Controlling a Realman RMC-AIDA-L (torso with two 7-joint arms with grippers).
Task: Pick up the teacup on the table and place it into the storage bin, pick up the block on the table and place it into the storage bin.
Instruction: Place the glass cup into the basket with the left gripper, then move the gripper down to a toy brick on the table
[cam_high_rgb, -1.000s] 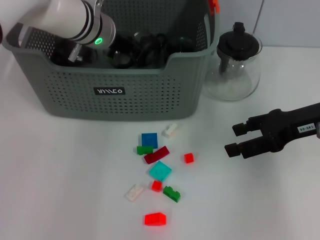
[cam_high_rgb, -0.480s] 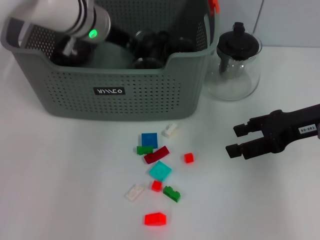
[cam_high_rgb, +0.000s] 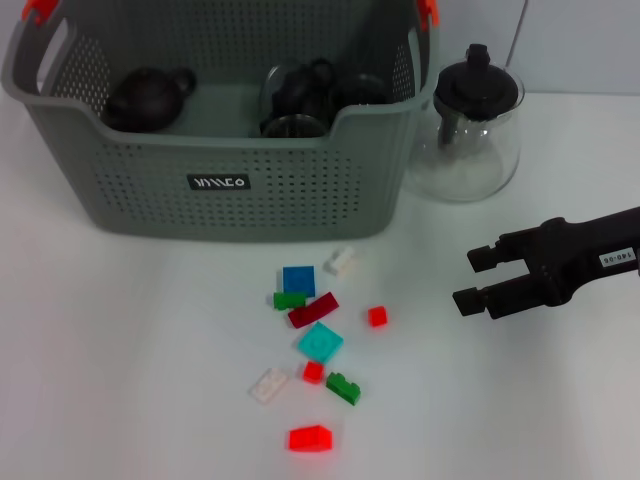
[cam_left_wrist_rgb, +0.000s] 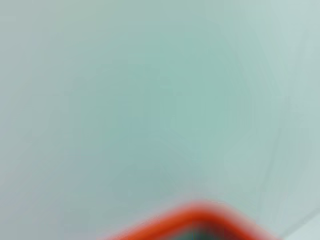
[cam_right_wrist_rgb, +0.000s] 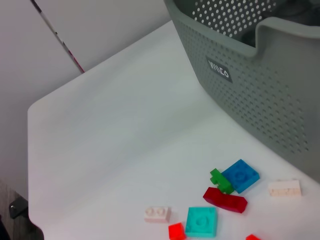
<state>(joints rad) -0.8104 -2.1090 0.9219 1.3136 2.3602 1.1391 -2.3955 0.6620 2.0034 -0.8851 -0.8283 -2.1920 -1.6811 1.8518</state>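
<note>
The grey-green storage bin (cam_high_rgb: 230, 185) stands at the back of the table, and its wall also shows at the upper right of the right wrist view (cam_right_wrist_rgb: 260, 90). Dark teaware lies inside it: a round dark vessel (cam_high_rgb: 148, 97) at the left and more pieces (cam_high_rgb: 312, 90) in the middle. No teacup shows on the table. Several small blocks lie scattered in front of the bin, among them a blue one (cam_high_rgb: 298, 279), a teal one (cam_high_rgb: 320, 342) and a red one (cam_high_rgb: 310, 438). My right gripper (cam_high_rgb: 464, 279) hovers open to the right of the blocks, holding nothing. My left gripper is out of view.
A glass teapot with a black lid (cam_high_rgb: 470, 125) stands right of the bin, behind my right arm. The left wrist view shows only a pale blur with an orange edge (cam_left_wrist_rgb: 200, 215). Bare white table (cam_high_rgb: 120, 360) lies left of the blocks.
My left arm has pulled away from over the bin's left end and left the head view, uncovering the round dark vessel there. My right gripper has barely moved.
</note>
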